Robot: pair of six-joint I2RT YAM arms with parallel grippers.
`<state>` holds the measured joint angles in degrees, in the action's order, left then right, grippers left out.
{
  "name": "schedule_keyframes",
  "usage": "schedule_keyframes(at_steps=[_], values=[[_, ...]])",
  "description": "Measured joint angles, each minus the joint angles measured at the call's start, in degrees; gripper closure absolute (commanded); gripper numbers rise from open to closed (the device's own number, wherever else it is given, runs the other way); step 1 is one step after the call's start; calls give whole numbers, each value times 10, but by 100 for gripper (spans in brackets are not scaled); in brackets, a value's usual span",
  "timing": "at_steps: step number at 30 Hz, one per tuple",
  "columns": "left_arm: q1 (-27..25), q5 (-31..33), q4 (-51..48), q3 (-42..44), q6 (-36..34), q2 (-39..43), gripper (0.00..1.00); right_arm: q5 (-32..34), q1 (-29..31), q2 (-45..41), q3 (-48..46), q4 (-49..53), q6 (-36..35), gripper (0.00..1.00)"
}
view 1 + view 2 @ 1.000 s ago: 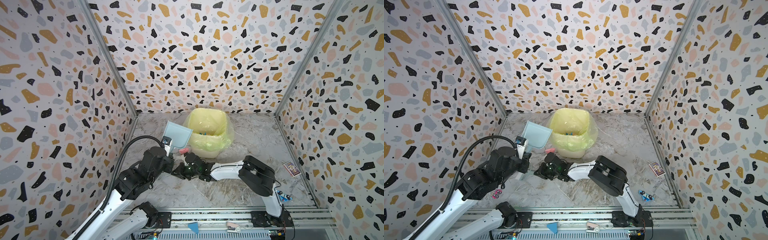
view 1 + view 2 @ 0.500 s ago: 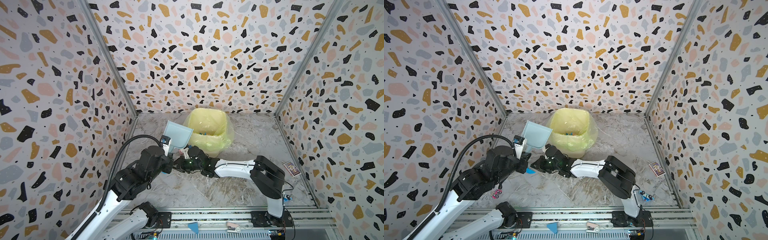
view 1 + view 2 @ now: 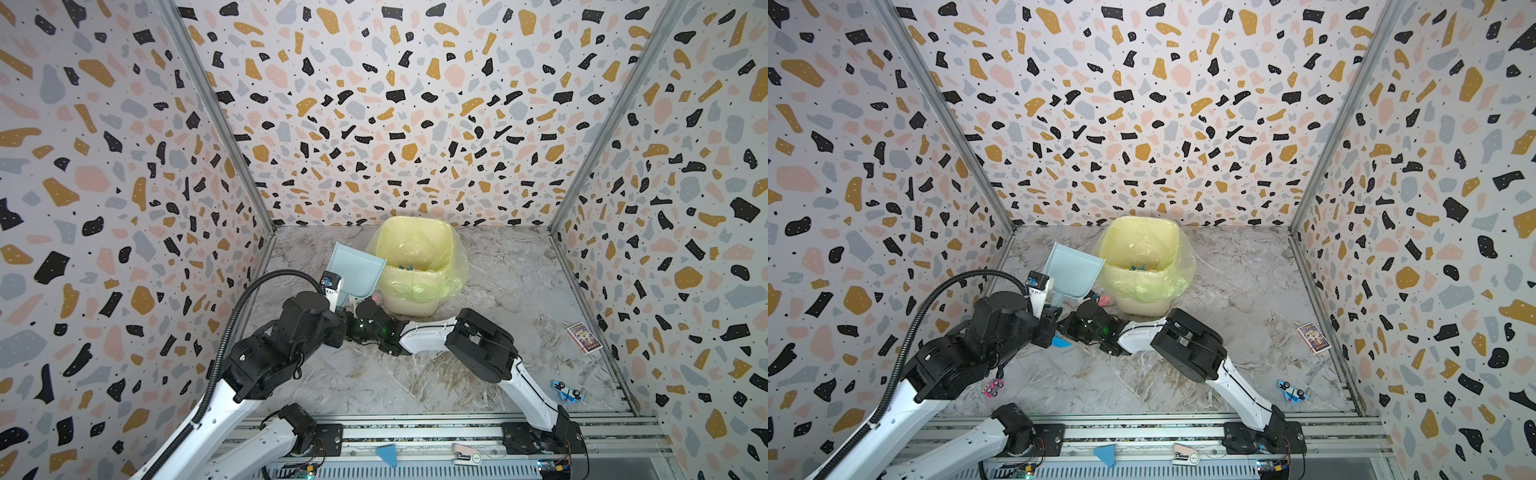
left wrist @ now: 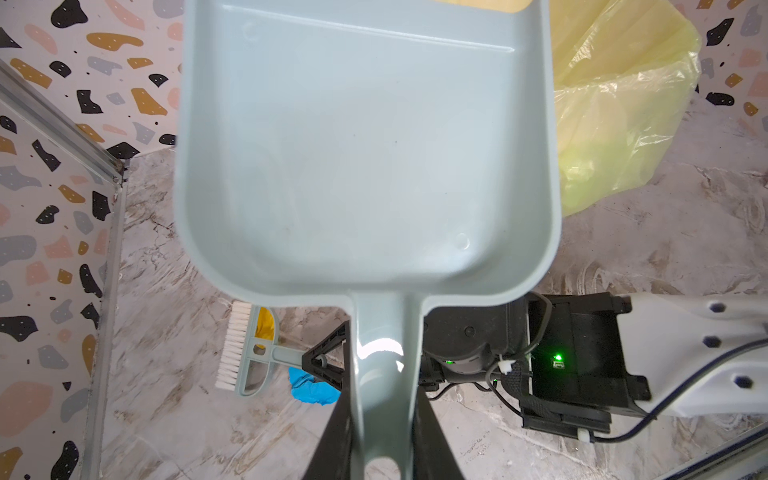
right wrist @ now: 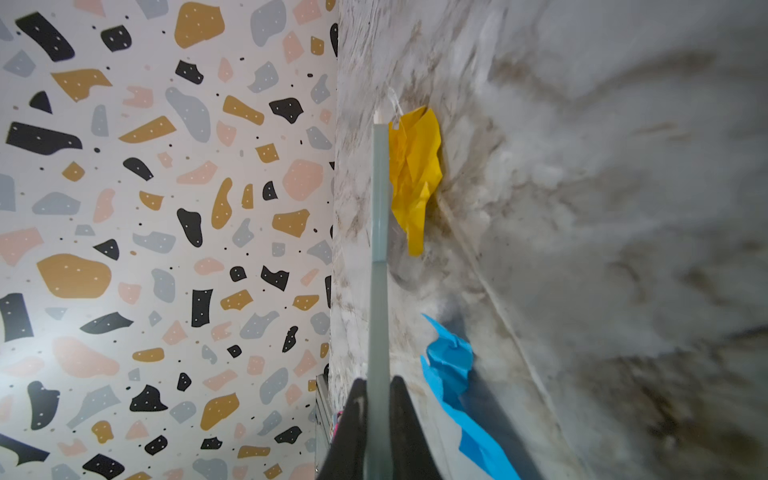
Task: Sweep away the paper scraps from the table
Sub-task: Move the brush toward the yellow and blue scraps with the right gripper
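Right gripper (image 5: pixel 378 395) shifted slightly — blue paper scrap (image 5: pixel 449 370) lies just beside it.

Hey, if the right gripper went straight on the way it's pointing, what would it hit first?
Probably the side wall, near where it meets the table. The brush held by the right gripper leads and would touch first. The yellow scrap lies just beside that line; depth is unclear.
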<state>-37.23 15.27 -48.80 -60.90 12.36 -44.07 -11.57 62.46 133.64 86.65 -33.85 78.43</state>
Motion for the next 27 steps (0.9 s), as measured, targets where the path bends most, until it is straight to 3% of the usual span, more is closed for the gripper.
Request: schedule_keyframes(at_steps=[4,7,18,22,27], values=[[0,0,-1,0,3,0,96,9,-1,-22,-30,10,22,100],[0,-1,-1,0,3,0,95,8,-2,-75,-109,14,40,100],[0,-13,0,3,3,0,94,-7,-15,-342,-367,110,46,100],[0,-14,1,6,4,1,94,-6,-22,-400,-386,152,24,100],[0,-16,0,10,5,0,93,-7,-24,-406,-343,184,-10,100]])
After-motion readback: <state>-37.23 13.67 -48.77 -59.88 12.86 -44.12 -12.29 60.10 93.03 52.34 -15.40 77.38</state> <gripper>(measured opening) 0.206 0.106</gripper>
